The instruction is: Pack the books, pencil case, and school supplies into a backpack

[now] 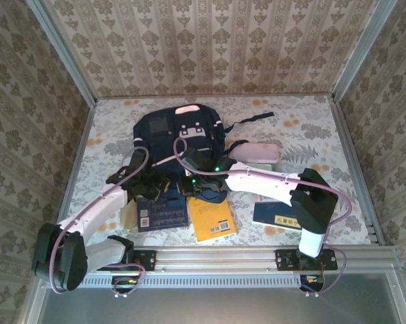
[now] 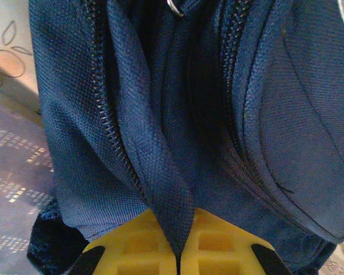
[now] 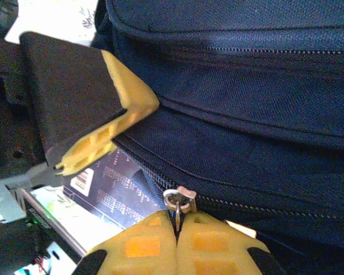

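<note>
The backpack [image 1: 167,131] lies mid-tabletop [image 1: 311,121], toward the back. The left fingers [image 2: 138,245] are pinched together on a fold [image 2: 160,172] of its navy fabric. The right fingers [image 3: 142,247] clamp its metal zip pull [image 3: 179,200]. Just in front lie a blue book [image 1: 163,214] with rows of text, an orange book [image 1: 213,217] with a barcode and a navy book [image 1: 277,214] with a yellow label, all print too small to read. The pink pencil case [image 1: 257,151] lies just right of the backpack.

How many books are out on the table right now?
4: a dark blue book front left, an orange-yellow book front centre, a navy book with a yellow label on the right, and a light, green-edged book partly under the pencil case. Others may be hidden under the backpack.
</note>
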